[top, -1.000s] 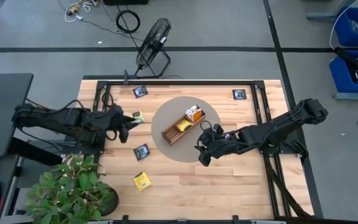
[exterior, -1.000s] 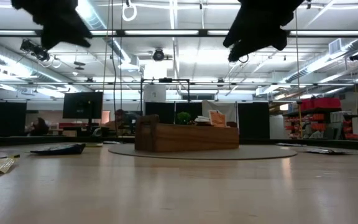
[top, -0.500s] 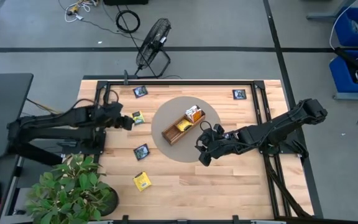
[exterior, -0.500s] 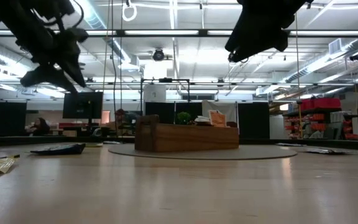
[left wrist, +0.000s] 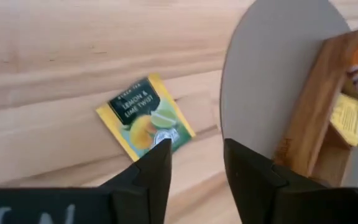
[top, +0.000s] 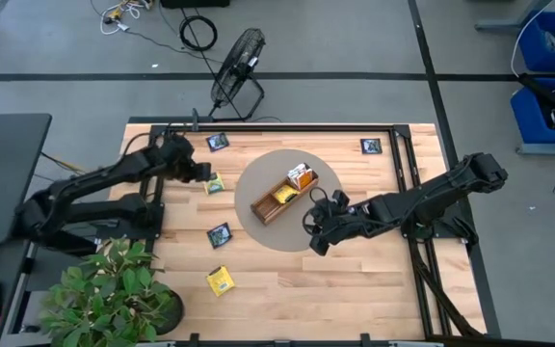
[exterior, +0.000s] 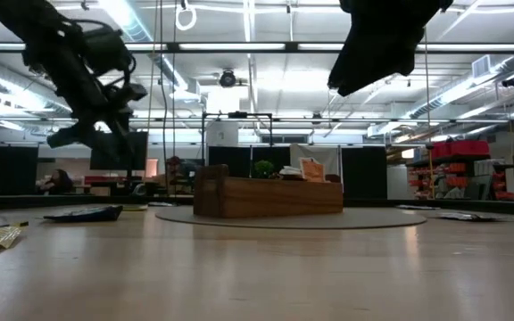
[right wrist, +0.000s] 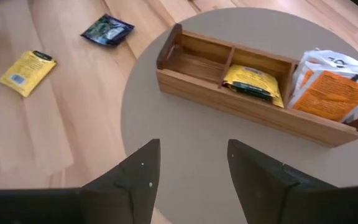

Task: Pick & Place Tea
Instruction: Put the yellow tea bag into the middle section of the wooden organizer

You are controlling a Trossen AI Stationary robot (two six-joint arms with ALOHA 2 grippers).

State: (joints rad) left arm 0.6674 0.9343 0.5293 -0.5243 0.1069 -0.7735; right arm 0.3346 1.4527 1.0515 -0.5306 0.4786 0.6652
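Observation:
My left gripper [top: 198,173] hovers open above the table, just left of a yellow lemon-and-lime tea packet [top: 214,182] that lies flat on the wood; in the left wrist view the packet [left wrist: 145,118] lies just beyond the gripper [left wrist: 196,165]. My right gripper [top: 314,229] waits open over the mat's near right part, facing the wooden tray [right wrist: 253,87]. The tray [top: 284,194] holds a yellow packet [right wrist: 252,82] in its middle compartment and orange-and-white packets [right wrist: 331,87] at one end. Loose navy packets [top: 218,142] [top: 371,146] [top: 220,233] and a yellow one [top: 220,280] lie on the table.
The tray stands on a round grey mat [top: 258,226] at the table's middle. A potted plant [top: 114,294] overhangs the near left corner. A fan [top: 237,60] stands on the floor past the far edge. A black frame [top: 408,154] runs along the table's sides.
My left gripper has swung toward the table's far edge and a little right, and has come down from high up to just beside the lemon-and-lime packet. Its fingers stay open. The right arm and all the packets have kept still.

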